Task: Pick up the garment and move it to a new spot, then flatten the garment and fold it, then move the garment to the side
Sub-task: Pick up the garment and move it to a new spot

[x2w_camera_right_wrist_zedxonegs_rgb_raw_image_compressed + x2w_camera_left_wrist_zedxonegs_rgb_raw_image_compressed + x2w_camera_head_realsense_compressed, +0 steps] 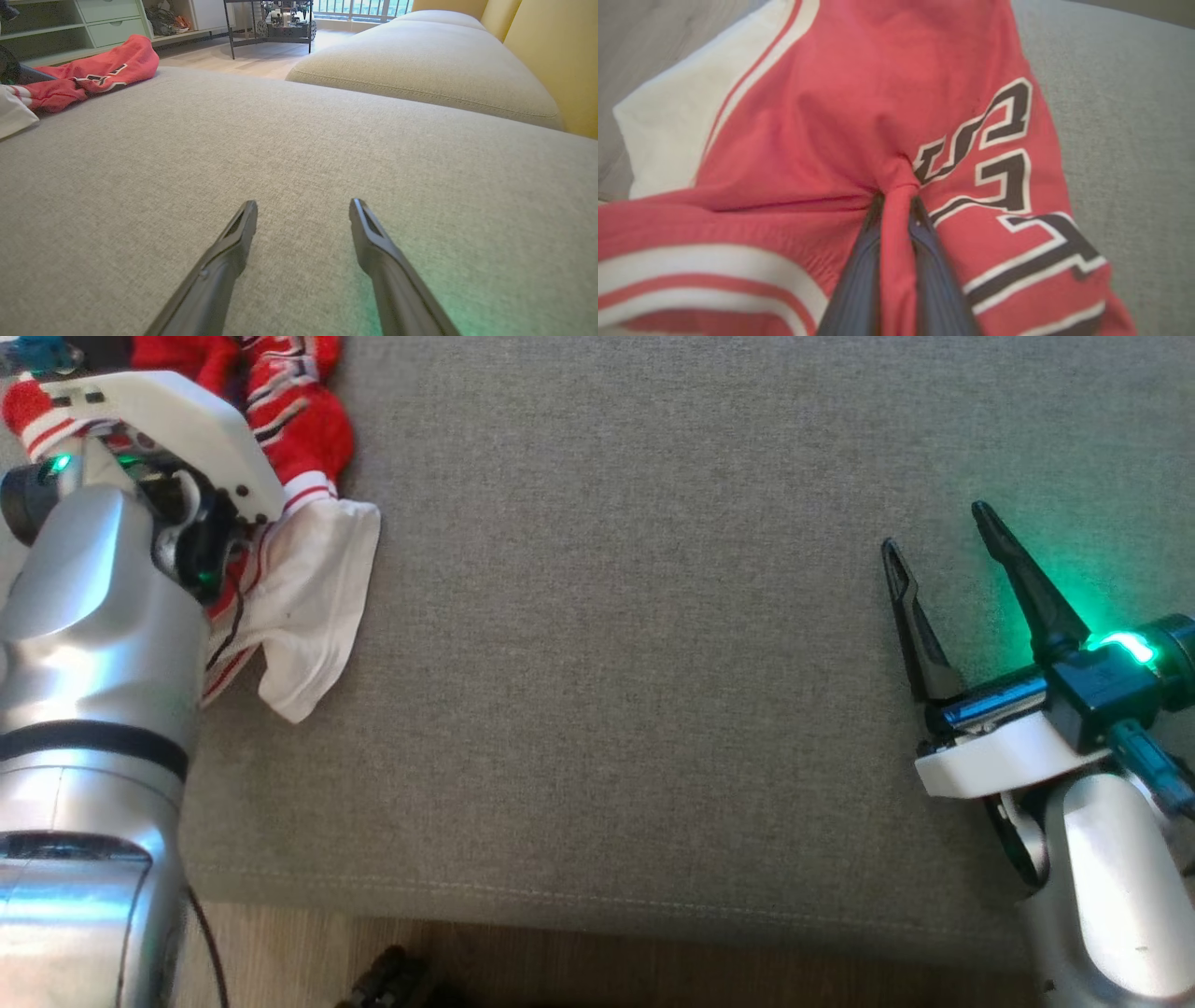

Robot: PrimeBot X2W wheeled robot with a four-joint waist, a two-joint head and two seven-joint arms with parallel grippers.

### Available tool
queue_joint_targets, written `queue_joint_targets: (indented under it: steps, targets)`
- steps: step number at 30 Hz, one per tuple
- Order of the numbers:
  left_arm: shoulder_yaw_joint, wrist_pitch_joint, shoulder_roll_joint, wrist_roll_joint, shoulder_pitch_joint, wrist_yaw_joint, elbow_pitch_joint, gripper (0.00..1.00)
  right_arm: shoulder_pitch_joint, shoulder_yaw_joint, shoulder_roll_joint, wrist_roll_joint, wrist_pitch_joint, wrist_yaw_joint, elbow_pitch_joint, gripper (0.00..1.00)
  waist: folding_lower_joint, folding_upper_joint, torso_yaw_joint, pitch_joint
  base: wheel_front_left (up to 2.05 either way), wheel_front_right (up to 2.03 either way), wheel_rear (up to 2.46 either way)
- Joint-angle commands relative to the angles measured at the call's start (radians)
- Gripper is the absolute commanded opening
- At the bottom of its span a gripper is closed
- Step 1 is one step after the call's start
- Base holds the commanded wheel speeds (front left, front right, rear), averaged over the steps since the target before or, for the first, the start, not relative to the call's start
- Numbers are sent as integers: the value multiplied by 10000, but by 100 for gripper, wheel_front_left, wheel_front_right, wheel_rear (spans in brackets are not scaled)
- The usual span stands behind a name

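At the far left of the head view, your left arm [93, 644] reached over the garment [313, 583] and covered part of it. The garment, red and white, lay bunched at the left edge of the grey cushion [635, 663], with a white flap spread toward the middle.

In the left wrist view, your left gripper [897, 207] had its jaws drawn close together. The narrow gap between them was packed with a ridge of red cloth. So you had a pinch on the garment: both fingers [859, 280] pressed against the fold, and the cloth puckered into creases running to the tips. Black-and-white lettering [1008, 121] sat just right of the pinch. I could not tell whether the cloth was lifted off the cushion or only gathered on it.

The middle of the cushion was plain grey fabric, with a strip of wooden floor [607, 961] below its front seam.

At the right, your right gripper [936, 529] hung well apart from the garment, jaws spread wide, with nothing between them. In the right wrist view its fingers [219, 266] pointed across the cushion, low over it; whether they touched it I could not tell. The garment showed at that view's far left, with a second cushion [420, 60] beyond.
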Motion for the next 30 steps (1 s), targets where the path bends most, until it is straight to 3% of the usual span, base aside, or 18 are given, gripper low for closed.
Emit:
queue_joint_targets:
  steps: [1,14,21,30]
  targets:
    - [-163,-160,342,-71,344,1,145,0,-56,222,67,-16,-91,-4,-241,100,-1,0,-24,-114,0,0,0]
    - [-1052,-2666,677,-465,1041,-1,-1063,0,434,-183,363,282,-91,-4,-267,100,-1,0,-172,-1831,0,0,0]
    - [-1217,-2931,864,-564,1739,-1,-2478,0,853,-317,434,558,-91,-4,-349,100,-1,0,-543,-2986,0,0,0]
    - [-1523,-2427,835,-503,2993,344,-5824,0,1092,-290,456,762,-91,-4,-672,100,-1,0,-1664,-3883,0,0,0]
